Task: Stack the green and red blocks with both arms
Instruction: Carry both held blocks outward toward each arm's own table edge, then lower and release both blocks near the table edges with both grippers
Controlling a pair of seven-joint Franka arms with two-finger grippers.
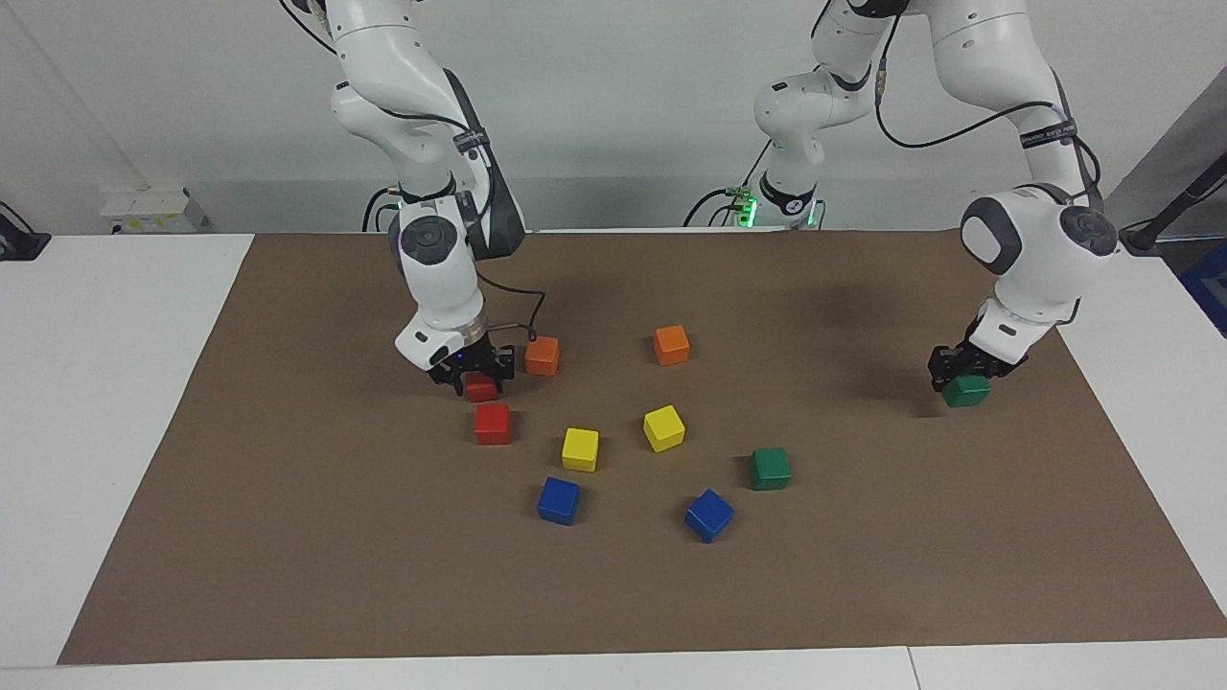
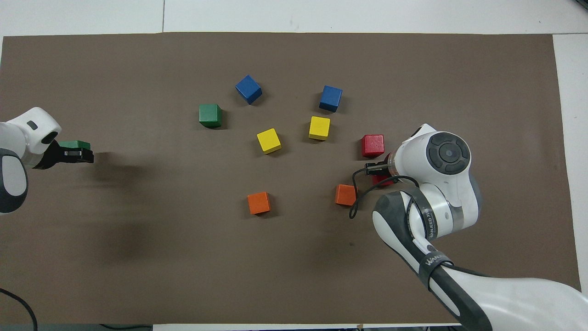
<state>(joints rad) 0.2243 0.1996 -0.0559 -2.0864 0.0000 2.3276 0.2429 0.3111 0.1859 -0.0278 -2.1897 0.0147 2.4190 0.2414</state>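
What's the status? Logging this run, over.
Left pincer shut on a green block, over the mat's left-arm end. Right pincer closing on a red block, orange cube close beside. Nothing stacked yet.

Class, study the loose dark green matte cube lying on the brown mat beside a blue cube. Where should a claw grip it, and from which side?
Come straight down onto the loose dark green matte cube, closing on two opposite upright faces. It sits flat, its sides are parallel, and bare brown mat surrounds it, so either pair probably works.
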